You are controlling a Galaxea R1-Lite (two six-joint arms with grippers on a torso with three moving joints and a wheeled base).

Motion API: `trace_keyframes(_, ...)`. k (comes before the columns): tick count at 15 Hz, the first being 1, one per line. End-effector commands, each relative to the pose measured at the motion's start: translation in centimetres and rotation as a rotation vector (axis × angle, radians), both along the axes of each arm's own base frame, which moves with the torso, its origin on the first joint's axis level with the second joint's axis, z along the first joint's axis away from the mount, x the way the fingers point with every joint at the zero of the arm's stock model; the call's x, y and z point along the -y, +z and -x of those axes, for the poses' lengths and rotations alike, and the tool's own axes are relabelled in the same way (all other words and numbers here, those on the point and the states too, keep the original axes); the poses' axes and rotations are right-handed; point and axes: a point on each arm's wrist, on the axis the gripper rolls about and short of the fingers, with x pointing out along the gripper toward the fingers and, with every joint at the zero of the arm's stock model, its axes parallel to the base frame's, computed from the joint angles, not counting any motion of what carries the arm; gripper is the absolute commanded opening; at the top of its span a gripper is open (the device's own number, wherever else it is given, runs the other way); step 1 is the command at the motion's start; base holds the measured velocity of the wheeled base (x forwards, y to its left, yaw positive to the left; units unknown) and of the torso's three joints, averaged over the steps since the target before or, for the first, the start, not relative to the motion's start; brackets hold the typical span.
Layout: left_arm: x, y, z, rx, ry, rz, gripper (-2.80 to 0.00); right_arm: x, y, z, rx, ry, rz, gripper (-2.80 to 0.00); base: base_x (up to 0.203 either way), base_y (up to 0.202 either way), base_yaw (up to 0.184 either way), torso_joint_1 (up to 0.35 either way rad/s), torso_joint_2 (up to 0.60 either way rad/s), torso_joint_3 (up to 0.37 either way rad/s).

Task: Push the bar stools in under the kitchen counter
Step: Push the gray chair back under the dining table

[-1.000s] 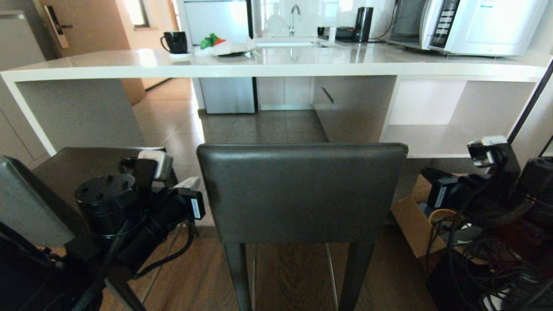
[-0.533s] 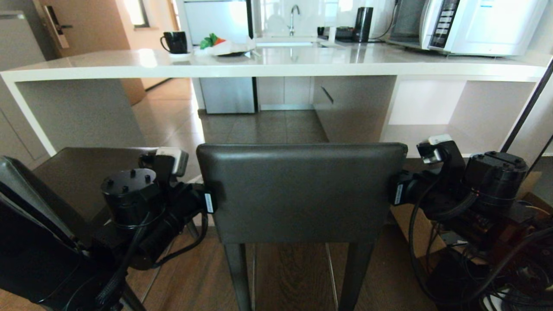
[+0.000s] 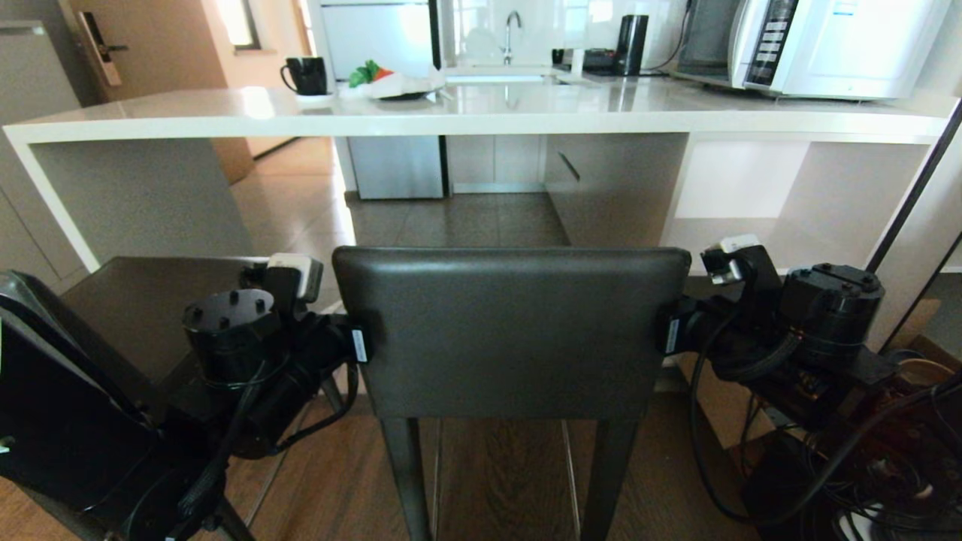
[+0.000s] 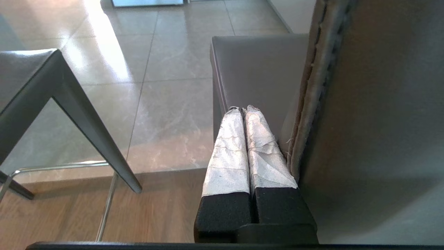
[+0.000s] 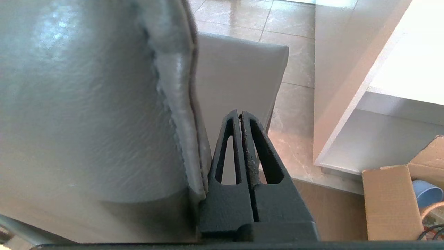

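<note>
In front of the robot, the head view shows a stool [image 3: 511, 330] standing on the wooden floor short of the tabletop [image 3: 481, 113], its backrest facing the camera and its seat not yet under the slab. The left tool [image 3: 359, 346] sits at the backrest's left edge and the right tool [image 3: 669, 336] at its right edge. This two-sided placement likely serves to brace the backrest so that a forward drive pushes the stool straight, without letting it swing. A second stool [image 3: 143, 315] stands at the left, also outside the tabletop's overhang. A mug [image 3: 304, 74] and a microwave [image 3: 834, 45] stand on the slab.

The left wrist view shows what the head view hides: the left tool's two wrapped fingers [image 4: 227, 152] are pressed together, closed on nothing, and lie alongside the stitched side seam of the backrest [image 4: 374, 104]. The seat [image 4: 260, 73] extends beyond them, and a leg of the second stool [image 4: 90, 128] crosses the tiled floor nearby.

The right wrist view shows the right tool's black fingers [image 5: 225, 156] likewise closed and empty, with the base set against the backrest's opposite seam. This view shows more closely the white shelf [image 5: 388, 139] and a cardboard box [image 5: 388, 201] close beside the stool's path, a possible obstruction.
</note>
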Motion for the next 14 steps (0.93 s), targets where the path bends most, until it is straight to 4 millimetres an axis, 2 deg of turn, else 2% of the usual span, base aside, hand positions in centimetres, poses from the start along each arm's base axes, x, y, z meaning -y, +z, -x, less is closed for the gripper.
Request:
trace_keyframes(1,0.8,-1.6,-0.3,-0.044,-0.020,-0.021,-2.80,-0.6,-1.0,-1.0,-0.018,0.012,0.008,-2.80,0.000,0.000,0.000,0.000,0.00,0.000)
trace_keyframes(4,2.2,-2.3,0.7,-0.064,-0.085,-0.035,-2.80,-1.5,-0.9,-3.2,0.015,0.008,-0.006,-2.80,0.000,0.000,0.000,0.000,0.00,0.000)
trace_keyframes(6,2.9,-2.8,0.3,-0.069,-0.097,-0.053,-2.80,-1.9,-0.8,-4.4,0.033,0.001,-0.016,-2.80,0.000,0.000,0.000,0.000,0.00,0.000)
trace_keyframes(9,3.3,-3.4,-1.9,-0.052,-0.070,-0.069,-2.80,-1.7,-1.4,-4.8,0.017,-0.006,-0.013,-2.80,0.000,0.000,0.000,0.000,0.00,0.000)
trace_keyframes(11,3.4,-3.7,-3.5,-0.039,-0.044,-0.064,-2.80,-1.4,-1.2,-4.9,0.043,-0.011,-0.019,-2.80,0.000,0.000,0.000,0.000,0.00,0.000)
trace_keyframes(14,2.2,-3.6,-6.0,-0.012,0.017,-0.068,-2.80,-1.4,-1.2,-4.9,0.053,-0.010,-0.020,-2.80,0.000,0.000,0.000,0.000,0.00,0.000)
